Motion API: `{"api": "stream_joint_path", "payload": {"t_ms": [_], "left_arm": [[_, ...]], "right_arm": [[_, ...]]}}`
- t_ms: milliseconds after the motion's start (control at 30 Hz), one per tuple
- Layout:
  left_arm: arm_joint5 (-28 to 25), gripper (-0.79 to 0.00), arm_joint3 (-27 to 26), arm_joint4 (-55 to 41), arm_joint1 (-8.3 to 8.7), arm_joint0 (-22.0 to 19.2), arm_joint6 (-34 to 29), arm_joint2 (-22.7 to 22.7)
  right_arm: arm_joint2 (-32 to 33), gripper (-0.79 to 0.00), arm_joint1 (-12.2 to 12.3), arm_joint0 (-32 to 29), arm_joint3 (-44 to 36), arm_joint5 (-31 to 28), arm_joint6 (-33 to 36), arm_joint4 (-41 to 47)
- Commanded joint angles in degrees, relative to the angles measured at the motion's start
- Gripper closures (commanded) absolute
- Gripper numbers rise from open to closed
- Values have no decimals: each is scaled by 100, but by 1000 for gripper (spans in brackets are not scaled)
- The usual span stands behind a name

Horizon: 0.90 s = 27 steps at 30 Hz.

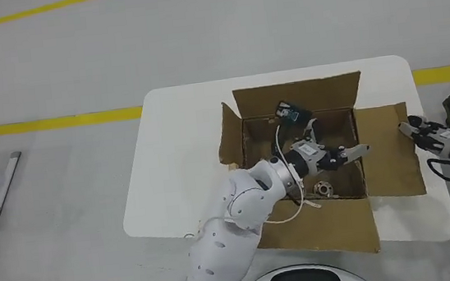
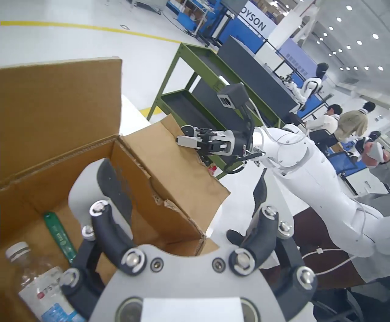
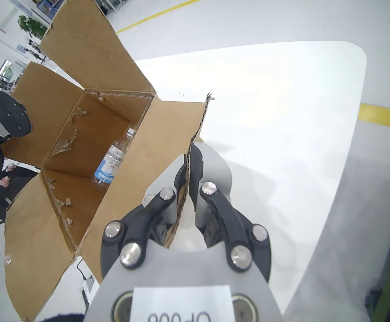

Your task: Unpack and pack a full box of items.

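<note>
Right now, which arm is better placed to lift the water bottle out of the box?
Left. The left gripper hangs open over the box, near the water bottle. The right gripper is shut on the side flap, outside the box.

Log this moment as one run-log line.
left hand: open, over box interior | right hand: shut on side flap | bottle: inside box

- The cardboard box (image 1: 296, 97) stands open mid-frame in the top view on the white surface (image 1: 186, 161), flaps spread outward. I have its right flap (image 3: 146, 170) pinched in my right hand (image 3: 191, 166).
- A clear water bottle (image 3: 111, 160) with a white cap lies inside.
- A slim green tool (image 2: 59, 236) lies near the bottle.
</note>
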Motion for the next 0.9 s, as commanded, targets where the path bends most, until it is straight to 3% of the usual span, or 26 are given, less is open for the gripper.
{"api": "stream_joint_path", "payload": {"t_ms": [0, 67, 133, 267, 300, 333, 400, 467, 667, 867], "left_arm": [[90, -785, -87, 124, 45, 111, 18, -159], [124, -785, -216, 302, 88, 181, 19, -289], [145, -785, -354, 314, 122, 261, 26, -414], [133, -785, -565, 385, 181, 357, -25, -574], [137, -785, -589, 396, 192, 373, -26, -599], [145, -785, -596, 470, 205, 379, -41, -621], [165, -785, -601, 688, 233, 388, -81, -643], [220, -785, -626, 800, 255, 421, -89, -680], [552, -785, -856, 2742, 395, 447, -494, -761], [736, -785, -1081, 3086, 451, 644, -531, -871]], "right_arm": [[-80, -148, 9, 91, 70, -19, 18, -55], [-119, -296, 19, 150, 119, -27, 9, -125], [-72, -646, 23, 164, 80, 24, -124, -132], [275, -680, 36, 101, -315, 174, -547, -191], [355, -594, 38, 80, -438, 188, -628, -179], [462, -397, 42, 103, -595, 185, -778, -199], [555, -246, 46, 99, -822, 159, -921, -218], [603, -12, 51, 131, -1055, 179, -1032, -273], [255, 0, 62, 355, -1332, 321, -1118, -622], [-613, 0, 69, 869, -1318, 239, -884, -857]]}}
